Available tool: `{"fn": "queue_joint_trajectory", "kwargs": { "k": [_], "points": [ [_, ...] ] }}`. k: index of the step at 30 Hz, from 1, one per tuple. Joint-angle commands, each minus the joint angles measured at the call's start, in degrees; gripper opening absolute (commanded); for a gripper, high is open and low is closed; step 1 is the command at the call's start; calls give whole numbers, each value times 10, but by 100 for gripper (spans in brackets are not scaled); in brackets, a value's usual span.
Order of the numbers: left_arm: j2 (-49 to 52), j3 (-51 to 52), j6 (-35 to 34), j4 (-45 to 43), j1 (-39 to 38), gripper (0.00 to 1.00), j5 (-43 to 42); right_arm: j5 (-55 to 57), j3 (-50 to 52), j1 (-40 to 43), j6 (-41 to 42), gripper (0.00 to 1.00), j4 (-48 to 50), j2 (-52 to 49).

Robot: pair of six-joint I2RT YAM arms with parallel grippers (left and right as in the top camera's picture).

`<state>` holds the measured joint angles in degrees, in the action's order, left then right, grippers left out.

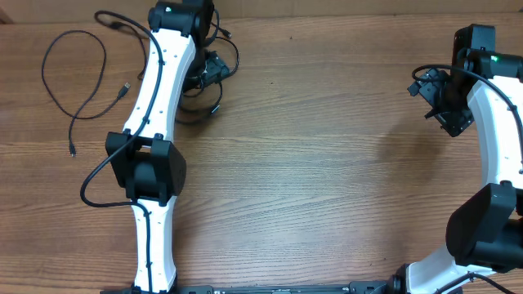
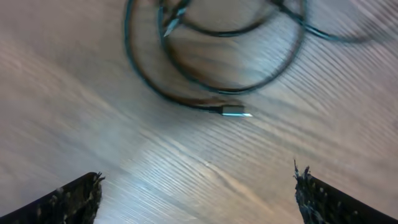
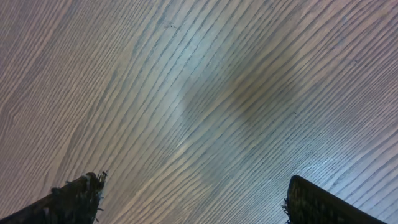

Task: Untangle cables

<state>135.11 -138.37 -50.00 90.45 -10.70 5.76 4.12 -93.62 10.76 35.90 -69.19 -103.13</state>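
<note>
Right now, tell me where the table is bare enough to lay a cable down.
Bare: the middle of the table between left arm and right gripper, and the near-left corner below the loose cable. Crowded: far left, tangled cables by the left gripper.

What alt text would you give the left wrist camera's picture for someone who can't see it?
Thin black cables lie in overlapping loops on a wooden table, one ending in a small silver-tipped plug near the middle. In the bottom corners are the two dark fingertips of the left gripper, wide apart with nothing between them.
</note>
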Motion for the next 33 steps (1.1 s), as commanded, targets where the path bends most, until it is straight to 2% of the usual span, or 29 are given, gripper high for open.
{"fn": "queue_joint_trajectory", "kwargs": {
  "k": [1, 4, 9, 17, 18, 21, 24, 25, 29, 33],
  "points": [
    [-4, 71, -192, 3, 22, 100, -5, 10, -1, -3, -3, 94, 2, 2],
    [-4, 131, -210, -24, 28, 100, -16, 10, -1, -3, -3, 94, 2, 2],
    [-4, 188, -268, -62, 38, 100, 16, 10, -1, -3, -3, 94, 4, 2],
    [-4, 282, -268, -229, 42, 100, 21, 10, -1, -3, -3, 94, 8, 2],
    [-4, 298, -268, -251, 42, 94, 21, 10, -1, -3, -3, 94, 8, 1],
    [-4, 313, -267, -244, 42, 63, 17, 10, -1, -3, -3, 94, 8, 1],
    [-4, 313, -266, -210, 41, 10, 26, 10, -1, -3, -3, 94, 8, 1],
    [-4, 313, -263, -206, 40, 4, 25, 10, -1, -3, -3, 94, 8, 2],
    [-5, 313, -225, -202, 27, 4, 7, 10, -1, -3, -3, 94, 8, 1],
    [-12, 294, -101, -202, -11, 4, -30, 10, -1, -3, -3, 95, 8, 2]
  ]
}}
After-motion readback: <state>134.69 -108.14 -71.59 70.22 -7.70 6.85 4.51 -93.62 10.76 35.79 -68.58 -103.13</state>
